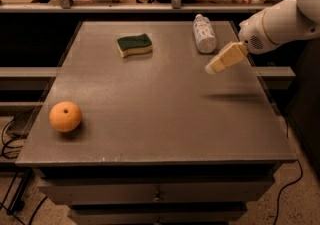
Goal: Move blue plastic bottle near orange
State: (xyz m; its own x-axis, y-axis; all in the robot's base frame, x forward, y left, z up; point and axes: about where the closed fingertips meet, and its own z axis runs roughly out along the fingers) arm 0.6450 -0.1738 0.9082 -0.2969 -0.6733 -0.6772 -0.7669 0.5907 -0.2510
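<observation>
Flat grey-brown table (165,119) across the middle of the frame, drawers (157,191) under its front edge. Lying on it: the orange (65,116) at lower left, near the left edge. Green-and-yellow sponge (134,45) at upper centre-left. Blue plastic bottle (204,33) on its side at upper right, well apart from the orange. Gripper (212,68) above the right part, just below the bottle, with a shadow on the surface.

You have one view only: it looks down at a slant from above the near edge of the grey rectangular table (165,119), facing its far side, set back enough to hold the whole top and the drawer fronts (155,191). The cream-tipped gripper (212,68) hangs at your upper right, over the table's far right part
</observation>
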